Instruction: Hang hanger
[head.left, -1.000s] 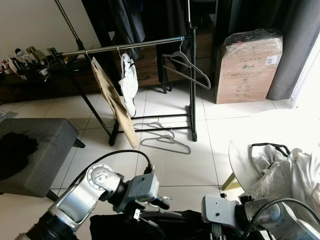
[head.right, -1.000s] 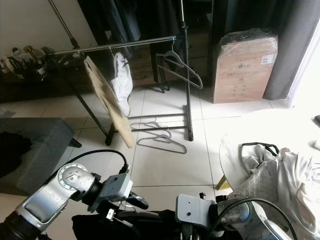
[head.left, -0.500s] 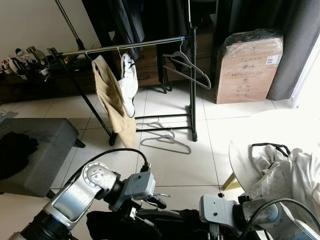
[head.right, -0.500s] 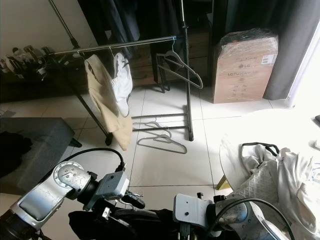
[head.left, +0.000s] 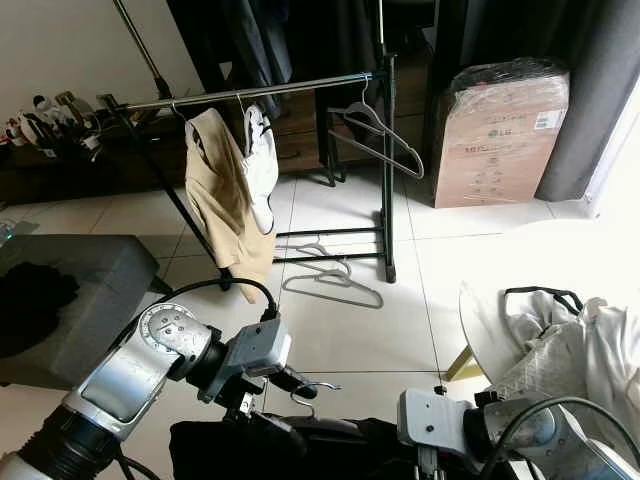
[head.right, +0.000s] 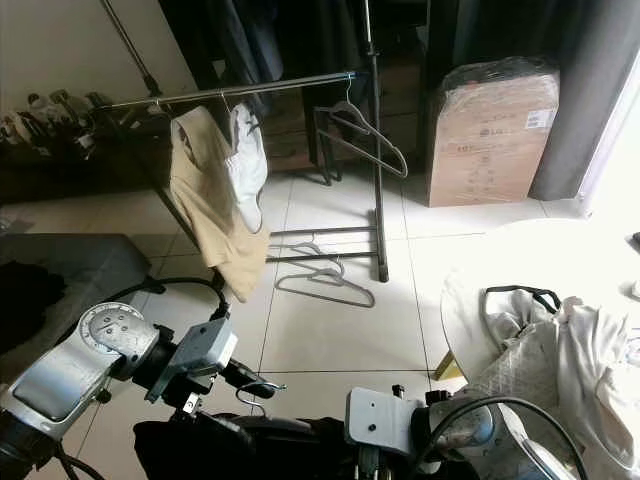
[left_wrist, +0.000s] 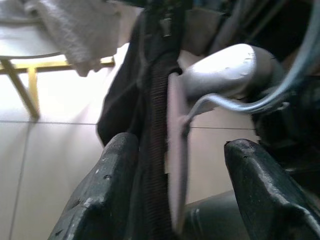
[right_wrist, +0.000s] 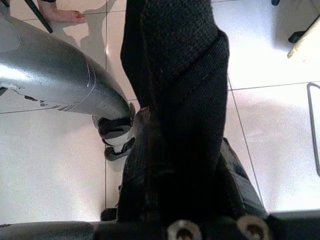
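Hanger with dark knitted garment (head.left: 300, 440): left gripper (head.left: 285, 380) fingers spread beside its wire hook (head.left: 312, 385), right gripper (right_wrist: 175, 165) fingers pinching fabric; lift level, hook toward black clothes rail (head.left: 270, 90).

Glossy white tile floor (head.left: 330, 330) throwing back the light, and above it a smooth metal clothes rail (head.left: 260, 90) carrying a soft matt tan garment (head.left: 225, 195). Down low, coarse-knit black cloth (right_wrist: 175, 100) against the brushed silver arm (right_wrist: 55, 75). The cardboard box (head.left: 505, 130) sits under shiny plastic wrap.
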